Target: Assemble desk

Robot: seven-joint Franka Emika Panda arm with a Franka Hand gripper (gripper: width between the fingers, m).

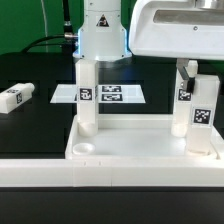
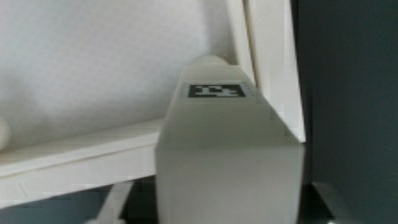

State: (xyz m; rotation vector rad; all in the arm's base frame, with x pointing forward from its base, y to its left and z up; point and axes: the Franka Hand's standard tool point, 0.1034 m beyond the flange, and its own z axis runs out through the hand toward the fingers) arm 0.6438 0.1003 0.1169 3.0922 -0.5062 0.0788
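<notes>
On the black surface [image 1: 35, 125] the desk is about half built, as I judge it. Its tabletop [image 1: 140, 140] lies with the sockets upward, just behind the long white low wall [image 1: 110, 172]. The left leg [image 1: 88, 100] stands upright in the far corner at the exterior view's left. A right leg [image 1: 200, 88] stands upright at the exterior view's right, and the tool [image 1: 189, 68] is closed around its upper part. In the wrist view this leg [image 2: 222, 150] fills the gap between the jaws. Whether it is fully seated I cannot tell.

The near socket [image 1: 85, 148] at the left is empty. A loose leg [image 1: 17, 97] lies well apart at the left, and a fourth stands upright in the tabletop's far right corner. The marker board [image 1: 115, 95] lies behind the tabletop and blocks nothing. I think only the left leg stands near the path to the empty socket.
</notes>
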